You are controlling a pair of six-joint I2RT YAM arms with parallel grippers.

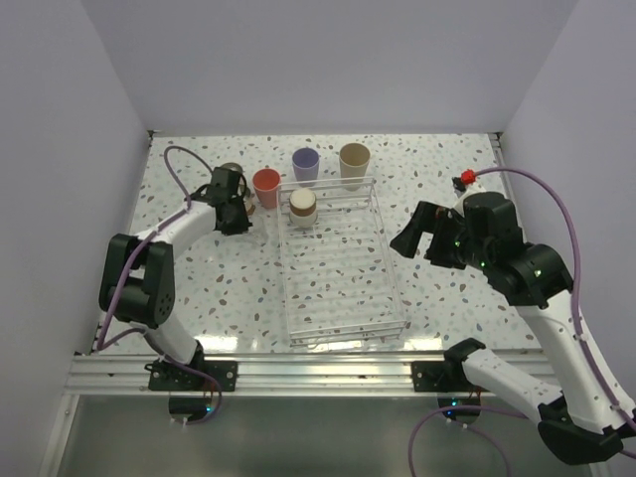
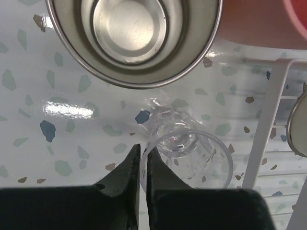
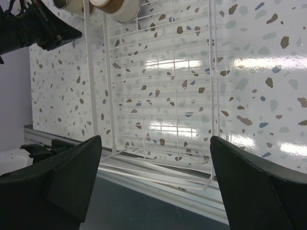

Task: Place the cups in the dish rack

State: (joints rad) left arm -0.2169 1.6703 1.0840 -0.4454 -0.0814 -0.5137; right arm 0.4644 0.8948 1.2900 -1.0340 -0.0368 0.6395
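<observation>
The clear cup [image 2: 192,153] is on the surface [image 2: 72,124], just left of the rack [image 2: 268,115] and near an upright brown-grey cup [image 2: 129,28]. The left fingers [image 2: 125,167] are almost together, clamped on the clear cup's near wall. 1 cream-topped cup [image 1: 303,206] stands in the rack's far left corner. The right fingers [image 3: 72,182] are spread wide apart, holding nothing, over the surface right of the rack.

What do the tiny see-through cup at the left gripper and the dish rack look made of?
The clear cup: glossy transparent plastic, perhaps glass; the speckled table shows through its wall. The dish rack: thin wire grid, apparently white-coated, with an opaque white rim, likely coated metal; the table shows through.
</observation>
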